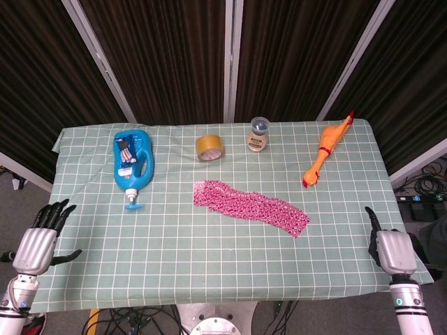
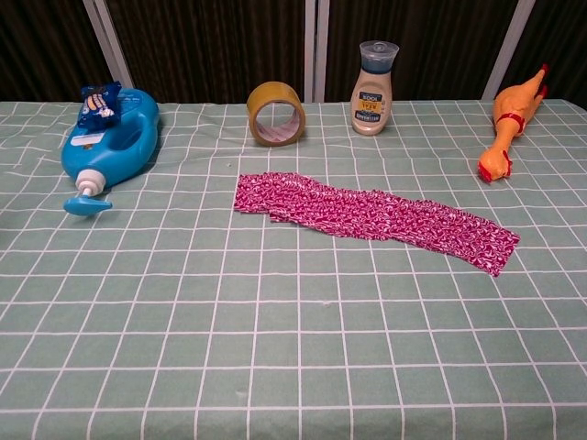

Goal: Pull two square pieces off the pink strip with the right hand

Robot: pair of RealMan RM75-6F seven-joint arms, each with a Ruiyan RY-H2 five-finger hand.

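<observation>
fingers on my right hand point(image 1: 392, 251) mostly hidden, one points up, holds nothing; can't tell how far apart. right hand sits over table by right edge, 4 o'clock of pink strip point(image 1: 250, 207), well apart. strip flat mid-table, tape roll point(image 1: 209, 147) at its 11. left hand point(image 1: 38, 242) fingers spread, empty.

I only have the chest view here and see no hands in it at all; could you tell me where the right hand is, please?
Observer: The right hand is at the table's right edge, near the front corner, apart from the pink strip.
Operator: Thank you. Is it holding anything?
Observer: No, it holds nothing; one finger points up along the edge.
Operator: And the left hand?
Observer: The left hand is off the table's left edge, fingers spread, touching nothing.
</observation>
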